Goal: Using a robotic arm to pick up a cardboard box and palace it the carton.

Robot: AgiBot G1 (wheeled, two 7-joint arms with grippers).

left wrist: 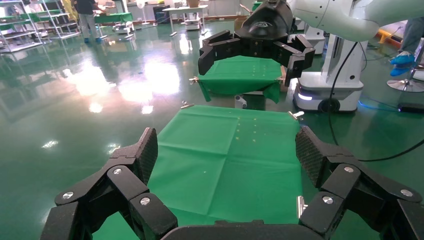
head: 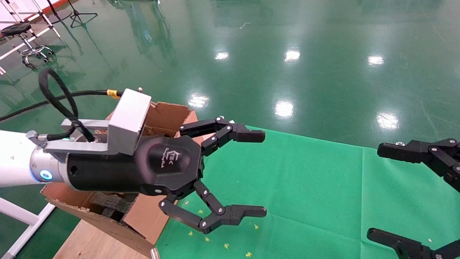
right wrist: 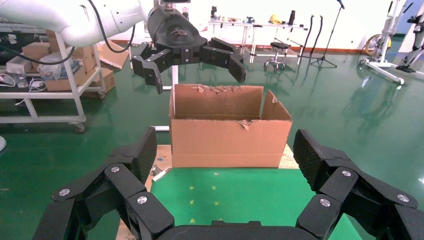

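Although no small taped cardboard box shows, probably light, stiff and slick, best pinched across narrow sides, both black linkage grippers, left (head: 264, 174) and right (head: 373, 192), gape empty near the ragged-flapped brown carton (right wrist: 227, 135).

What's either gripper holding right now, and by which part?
Nothing. The left gripper is open and empty above the carton; the right gripper is open and empty over the green cloth. No small box is in view.

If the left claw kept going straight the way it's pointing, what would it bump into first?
Probably the right gripper, which faces it open across the green cloth. The left gripper, jaws open, has only bare cloth between them, though depth is hard to judge.
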